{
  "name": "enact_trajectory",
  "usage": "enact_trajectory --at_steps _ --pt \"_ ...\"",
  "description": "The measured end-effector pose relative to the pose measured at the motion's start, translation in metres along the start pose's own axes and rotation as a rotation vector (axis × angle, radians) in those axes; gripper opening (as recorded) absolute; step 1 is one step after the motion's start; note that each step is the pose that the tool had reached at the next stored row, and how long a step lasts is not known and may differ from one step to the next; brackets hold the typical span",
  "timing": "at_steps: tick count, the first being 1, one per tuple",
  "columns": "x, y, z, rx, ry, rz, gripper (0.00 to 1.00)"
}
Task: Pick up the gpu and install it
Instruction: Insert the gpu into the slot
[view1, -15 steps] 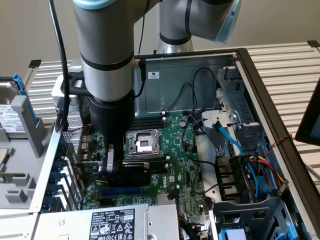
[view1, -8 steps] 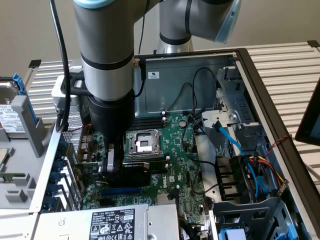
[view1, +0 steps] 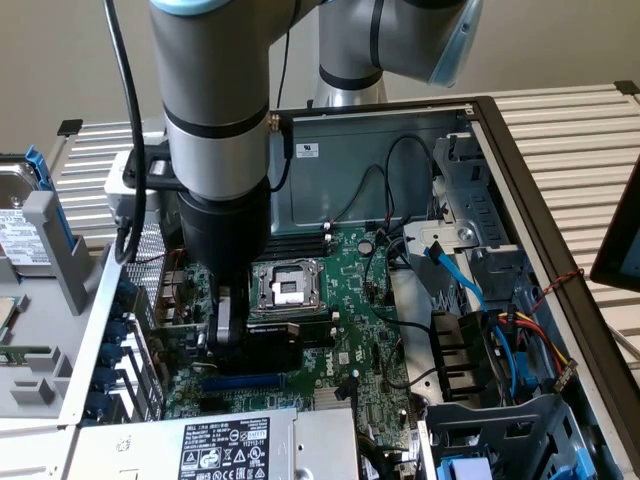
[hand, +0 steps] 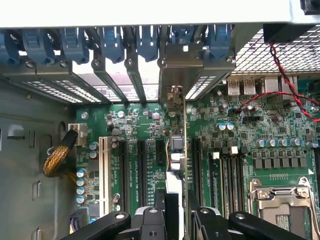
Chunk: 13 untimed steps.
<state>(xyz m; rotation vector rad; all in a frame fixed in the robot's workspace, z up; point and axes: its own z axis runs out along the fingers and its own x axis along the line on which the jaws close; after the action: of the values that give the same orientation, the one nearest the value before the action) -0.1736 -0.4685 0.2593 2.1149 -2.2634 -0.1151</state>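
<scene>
My gripper (hand: 177, 202) is shut on the gpu (hand: 176, 150), which I see edge-on as a thin upright card. The card runs from my fingers to its silver end bracket (hand: 182, 67), and the bracket sits at the case's rear slot openings. The card stands over the expansion slots of the green motherboard (hand: 235, 145), between two black slots (hand: 141, 165). I cannot tell whether its edge is down in a slot. In the exterior view my gripper (view1: 232, 335) is low inside the open case, with the black-faced gpu (view1: 268, 345) just above the motherboard (view1: 370, 330), below the CPU socket (view1: 285, 290).
Blue slot latches (hand: 110, 45) line the rear wall above the card. A white slot (hand: 104, 170) and a braided cable (hand: 57, 157) lie to one side, memory slots (hand: 227, 175) to the other. The power supply (view1: 225, 445), blue cables (view1: 460, 280) and drive cage (view1: 500, 420) crowd the case.
</scene>
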Motion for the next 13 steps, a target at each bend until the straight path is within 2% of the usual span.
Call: enact_trajectory --at_steps 3,7,9,10,13 --pt "0.0 -0.0046 -0.0006 0.0 0.0005 -0.005 0.27" --pt "0.0 -0.01 -0.0119 -0.0041 0.0013 -0.01 0.27" --pt "0.0 -0.0109 -0.0141 -0.0044 0.0019 -0.02 0.27" --pt "0.0 -0.011 -0.0142 -0.0043 0.0036 -0.026 0.27" --pt "0.0 -0.0113 -0.0144 -0.0044 0.0138 -0.046 0.27"
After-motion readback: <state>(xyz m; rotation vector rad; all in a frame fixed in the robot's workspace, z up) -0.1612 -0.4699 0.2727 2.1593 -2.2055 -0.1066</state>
